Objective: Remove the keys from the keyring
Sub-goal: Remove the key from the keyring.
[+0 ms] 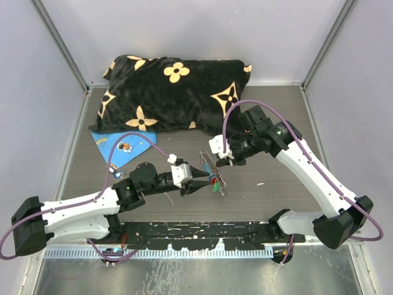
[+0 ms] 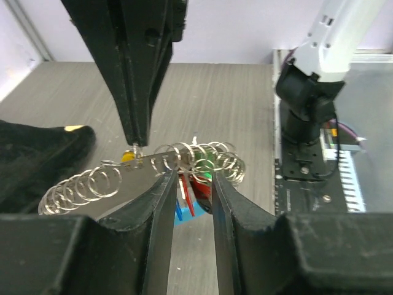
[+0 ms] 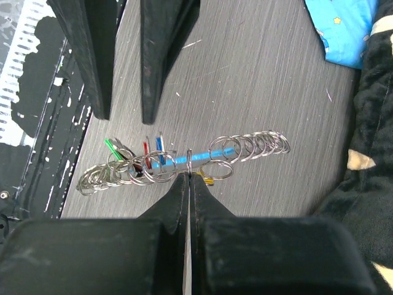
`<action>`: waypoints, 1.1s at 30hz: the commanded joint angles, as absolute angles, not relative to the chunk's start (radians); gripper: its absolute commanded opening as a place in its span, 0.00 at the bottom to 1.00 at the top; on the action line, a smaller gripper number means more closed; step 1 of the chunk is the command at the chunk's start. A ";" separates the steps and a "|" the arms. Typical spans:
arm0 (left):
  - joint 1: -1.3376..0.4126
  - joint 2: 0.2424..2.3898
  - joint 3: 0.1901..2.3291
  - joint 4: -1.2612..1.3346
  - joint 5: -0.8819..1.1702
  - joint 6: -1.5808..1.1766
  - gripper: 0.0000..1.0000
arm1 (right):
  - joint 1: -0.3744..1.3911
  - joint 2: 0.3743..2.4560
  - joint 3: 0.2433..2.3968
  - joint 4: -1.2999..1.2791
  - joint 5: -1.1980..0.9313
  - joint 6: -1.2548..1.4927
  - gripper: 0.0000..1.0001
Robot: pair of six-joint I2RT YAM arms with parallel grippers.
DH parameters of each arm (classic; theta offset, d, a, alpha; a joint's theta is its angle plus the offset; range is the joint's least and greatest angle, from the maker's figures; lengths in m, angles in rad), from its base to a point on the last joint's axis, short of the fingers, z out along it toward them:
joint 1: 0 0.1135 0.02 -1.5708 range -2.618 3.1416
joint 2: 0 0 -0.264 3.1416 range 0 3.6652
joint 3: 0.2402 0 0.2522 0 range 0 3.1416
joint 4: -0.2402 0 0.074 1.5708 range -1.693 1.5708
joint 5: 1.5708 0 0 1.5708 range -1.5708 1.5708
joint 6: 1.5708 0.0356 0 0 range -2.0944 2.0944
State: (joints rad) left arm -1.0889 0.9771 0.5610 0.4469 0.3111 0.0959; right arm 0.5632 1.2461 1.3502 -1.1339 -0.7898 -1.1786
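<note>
My right gripper [image 3: 188, 175], pressed together, pinches the grey metal ring-chain keyring [image 3: 202, 157] aloft, in front of the black flowered pillow [image 1: 172, 92]. My left gripper [image 2: 191, 181], spread, is just short of the tiny coloured keys [image 2: 189, 195]. None looks removed yet.

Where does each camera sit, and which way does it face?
Top external: above and behind both arms, looking down on the grey table.
Left wrist: looks past the open left gripper at the silver chain-like keyring.
Right wrist: looks down past the shut right gripper onto the keyring.
Shared: both wrist views show keyring and coloured keys.
</note>
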 commanded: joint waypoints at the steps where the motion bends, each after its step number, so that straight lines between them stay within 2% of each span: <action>1: -1.119 1.012 0.565 0.625 0.146 0.191 0.30 | 0.570 1.235 1.399 -1.096 -0.818 -1.179 0.01; 7: -1.131 1.054 0.552 0.709 0.062 0.223 0.31 | 0.570 1.234 1.395 -1.093 -0.823 -1.178 0.01; 20: -1.132 1.113 0.565 0.739 0.045 0.222 0.31 | 0.573 1.232 1.392 -1.092 -0.841 -1.176 0.01; 28: -1.131 1.140 0.580 0.742 0.043 0.220 0.23 | 0.578 1.232 1.390 -1.091 -0.848 -1.178 0.01; 33: -1.131 1.144 0.584 0.744 0.032 0.218 0.22 | 0.581 1.232 1.386 -1.092 -0.850 -1.180 0.01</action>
State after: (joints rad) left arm -1.1267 1.1435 0.5491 0.6617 0.0586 0.2031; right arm 0.5732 1.2461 1.3502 -1.1294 -0.7952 -1.1763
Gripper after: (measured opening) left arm 0.226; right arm 0.037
